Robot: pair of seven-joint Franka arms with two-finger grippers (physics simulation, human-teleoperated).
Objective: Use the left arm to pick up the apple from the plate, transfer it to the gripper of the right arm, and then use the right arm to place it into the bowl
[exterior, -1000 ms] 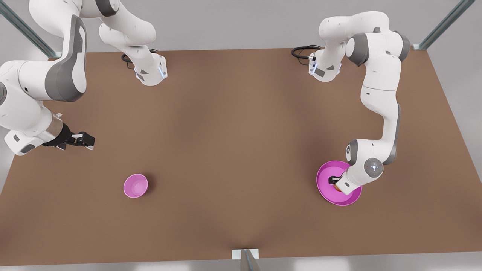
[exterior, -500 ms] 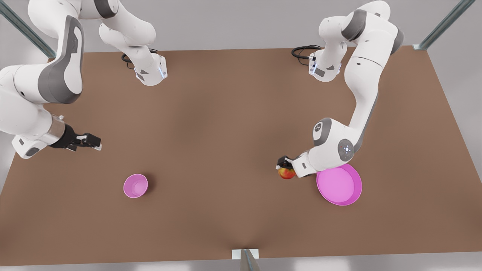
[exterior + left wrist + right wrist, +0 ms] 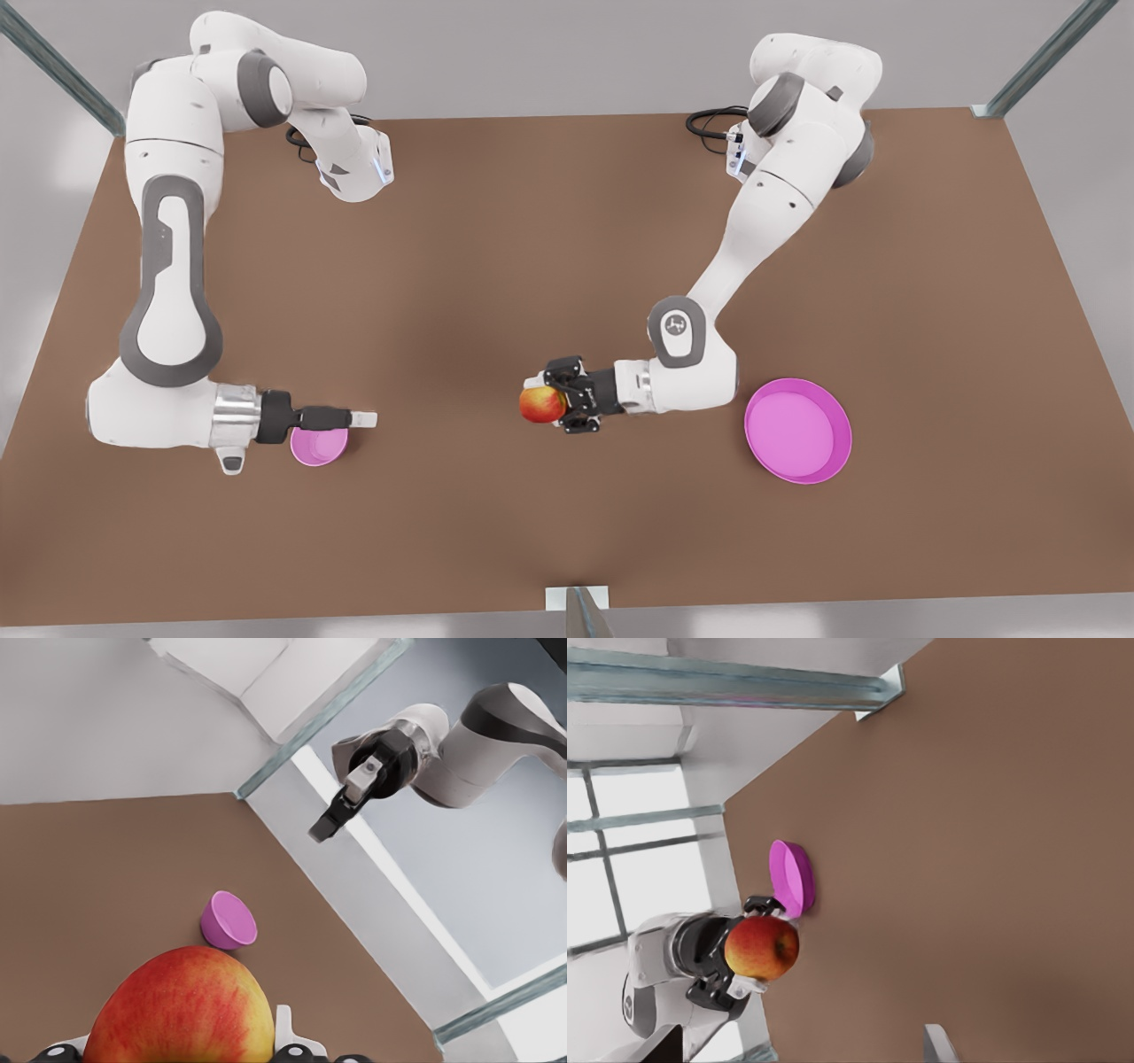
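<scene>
Red-and-yellow, the apple [image 3: 542, 404] has left the plate [image 3: 798, 431] clamped in the left end effector [image 3: 551, 400] above mid-bench, while the right end effector [image 3: 365, 417], now above the bowl [image 3: 312, 446] with fingers open and empty, faces it for handover.

From my end the tabletop [image 3: 549, 248] looks like matt brown board, no grain. The apple [image 3: 541, 405] has a smooth waxy sheen. The bowl [image 3: 316, 447] and plate [image 3: 796, 431] look like smooth satin plastic.
</scene>
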